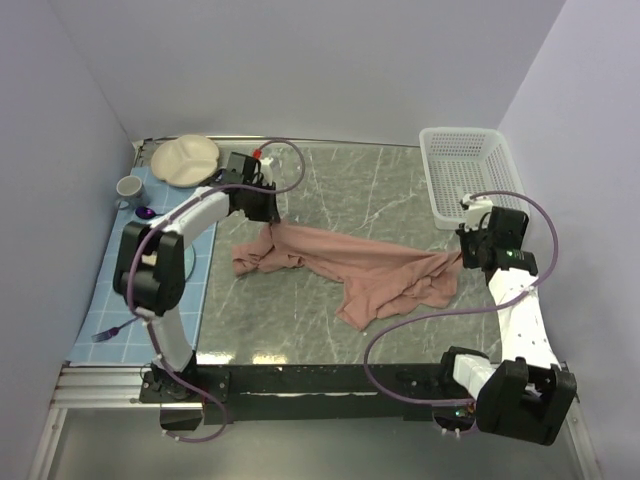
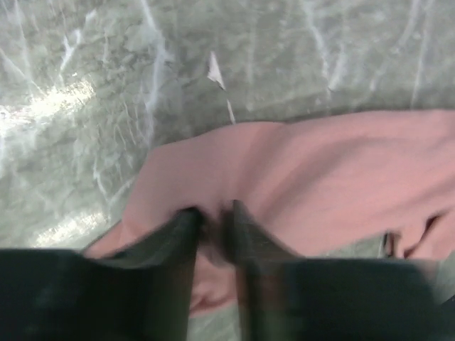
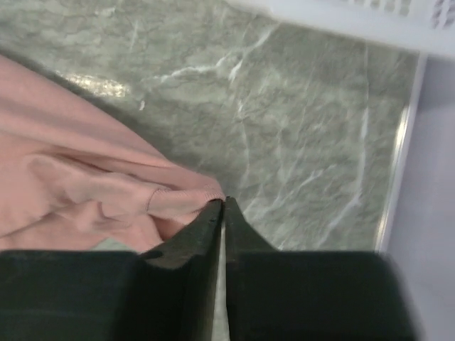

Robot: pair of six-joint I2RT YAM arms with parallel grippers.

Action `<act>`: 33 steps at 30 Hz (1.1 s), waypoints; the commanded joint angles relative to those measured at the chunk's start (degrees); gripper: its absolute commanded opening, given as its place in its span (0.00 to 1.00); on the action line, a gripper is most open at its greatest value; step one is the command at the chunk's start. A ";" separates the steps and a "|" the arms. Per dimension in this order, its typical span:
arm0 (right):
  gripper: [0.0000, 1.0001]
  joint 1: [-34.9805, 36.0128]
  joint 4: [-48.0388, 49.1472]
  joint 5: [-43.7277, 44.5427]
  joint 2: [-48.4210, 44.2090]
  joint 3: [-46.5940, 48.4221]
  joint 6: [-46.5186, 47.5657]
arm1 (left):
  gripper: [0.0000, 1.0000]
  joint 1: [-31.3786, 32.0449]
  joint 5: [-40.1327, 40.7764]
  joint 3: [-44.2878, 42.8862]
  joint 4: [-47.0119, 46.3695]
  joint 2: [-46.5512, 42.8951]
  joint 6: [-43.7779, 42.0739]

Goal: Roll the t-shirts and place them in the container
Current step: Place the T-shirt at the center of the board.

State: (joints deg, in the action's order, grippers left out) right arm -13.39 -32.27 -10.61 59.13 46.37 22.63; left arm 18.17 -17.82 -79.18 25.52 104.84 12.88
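Observation:
A dusty-pink t-shirt point(image 1: 350, 265) lies crumpled in a long band across the marble table point(image 1: 380, 190), stretched between the two arms. My left gripper point(image 1: 265, 215) is at its left end. In the left wrist view the jaws point(image 2: 213, 217) stand a narrow gap apart with a fold of the t-shirt point(image 2: 320, 177) between them, all blurred. My right gripper point(image 1: 466, 250) is at the shirt's right end. In the right wrist view its jaws point(image 3: 224, 202) are nearly together, a hairline slit between them, and the hem of the t-shirt point(image 3: 71, 163) meets their tips.
A white plastic basket point(image 1: 468, 170) stands at the back right, its rim point(image 3: 341, 18) just beyond the right gripper. On a blue tiled mat point(image 1: 120, 300) at the left are a cream divided plate point(image 1: 185, 158), a cup point(image 1: 130, 187) and a fork point(image 1: 110, 332).

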 commanded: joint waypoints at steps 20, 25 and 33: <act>0.57 33.76 -34.39 -25.96 26.27 28.31 48.36 | 0.99 -9.38 7.37 8.24 -0.73 -22.99 2.58; 0.54 41.05 -36.11 -24.99 36.84 30.89 51.89 | 0.99 -17.20 6.23 9.13 -0.73 -26.70 2.58; 0.51 47.57 -37.60 -24.46 44.05 33.53 55.50 | 0.99 -26.78 3.68 11.50 -0.91 -31.18 3.64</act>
State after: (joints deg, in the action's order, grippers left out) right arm 32.53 -66.78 -34.68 101.80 77.38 74.56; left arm -5.87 -11.64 -68.73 25.08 76.97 15.86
